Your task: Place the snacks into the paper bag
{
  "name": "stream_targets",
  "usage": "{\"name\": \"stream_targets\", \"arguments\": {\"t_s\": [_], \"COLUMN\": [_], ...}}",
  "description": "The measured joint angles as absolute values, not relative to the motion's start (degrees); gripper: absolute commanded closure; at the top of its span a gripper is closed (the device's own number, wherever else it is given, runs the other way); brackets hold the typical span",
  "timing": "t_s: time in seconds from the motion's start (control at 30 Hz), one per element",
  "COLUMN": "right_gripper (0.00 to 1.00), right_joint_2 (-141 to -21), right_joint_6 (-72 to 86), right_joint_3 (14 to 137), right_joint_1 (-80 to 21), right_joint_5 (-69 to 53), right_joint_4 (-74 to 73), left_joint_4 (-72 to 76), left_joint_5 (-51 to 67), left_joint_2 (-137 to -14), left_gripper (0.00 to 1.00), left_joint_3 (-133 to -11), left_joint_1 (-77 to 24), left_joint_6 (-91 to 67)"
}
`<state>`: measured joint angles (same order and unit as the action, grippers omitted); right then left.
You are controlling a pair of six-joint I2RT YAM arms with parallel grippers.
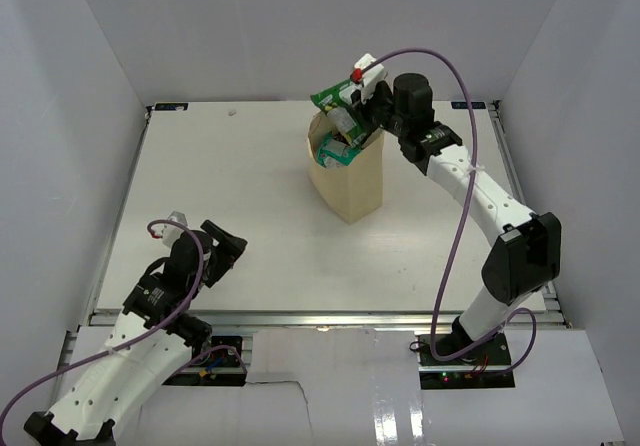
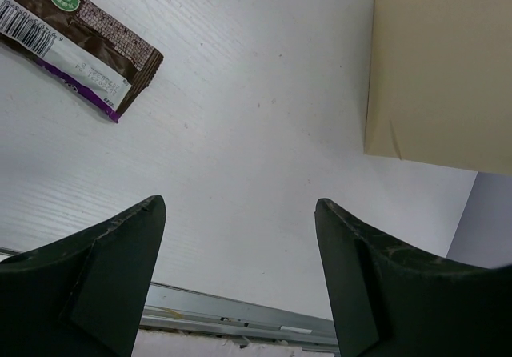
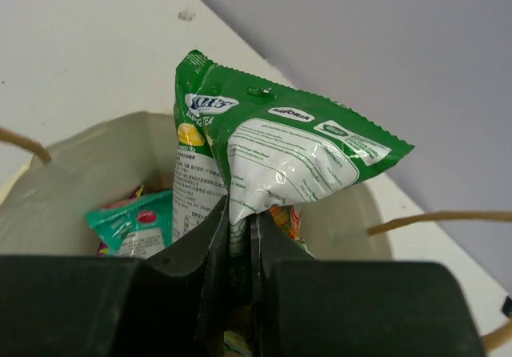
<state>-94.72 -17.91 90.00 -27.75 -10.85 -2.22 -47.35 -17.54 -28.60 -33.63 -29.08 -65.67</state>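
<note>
At 7 o'clock, left tool wide open, empty; nearby small brown bar, cut off by frame edge. At 12 o'clock, upright paper bag; right tool clamped on green packet above its mouth, contents largely hidden.

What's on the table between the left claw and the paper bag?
Just bare white table between left claw and paper bag, seen in the left wrist view. The brown bar lies off to one side.

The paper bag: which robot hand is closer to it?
The right. The right hand is above the open paper bag, pinching a green packet; the left hand is far off, at the near left edge of the table.
</note>
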Motion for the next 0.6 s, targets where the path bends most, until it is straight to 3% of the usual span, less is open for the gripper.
{"name": "stream_targets", "arguments": {"t_s": [0.17,0.27,0.3,0.37,0.4,0.47,0.6], "right_gripper": [0.89,0.72,0.59,0.41,0.24,0.10,0.04], "right_joint_2": [-89.84,-84.42,-82.98,-80.38,-79.53,-78.19,-77.71], "right_joint_6": [-15.70,-14.81,-14.52,-13.93,-13.93,-14.57,-16.01], "right_joint_3": [78.19,73.52,72.58,71.37,71.11,70.70,70.65], "right_joint_1": [-27.75,-27.75,-27.75,-27.77,-27.75,-27.64,-26.83], "right_joint_5": [-12.27,-13.87,-14.41,-15.75,-16.58,-17.93,-20.03], "right_joint_4": [0.73,1.19,1.67,2.85,3.38,4.54,4.19], "left_joint_4": [-47.46,-47.88,-48.03,-48.49,-48.93,-50.50,-53.60], "left_joint_5": [-17.65,-18.17,-18.55,-19.31,-19.92,-21.21,-24.10], "left_joint_2": [-29.39,-29.80,-30.28,-31.99,-33.30,-37.04,-45.58], "left_gripper": [0.09,0.05,0.03,0.02,0.02,0.02,0.02], "left_joint_3": [-33.56,-33.43,-33.43,-33.45,-33.50,-33.82,-36.86], "left_joint_1": [-29.08,-29.08,-29.08,-29.08,-29.08,-29.08,-28.91], "left_joint_6": [-66.39,-67.75,-68.38,-70.02,-70.91,-73.23,-76.18]}}
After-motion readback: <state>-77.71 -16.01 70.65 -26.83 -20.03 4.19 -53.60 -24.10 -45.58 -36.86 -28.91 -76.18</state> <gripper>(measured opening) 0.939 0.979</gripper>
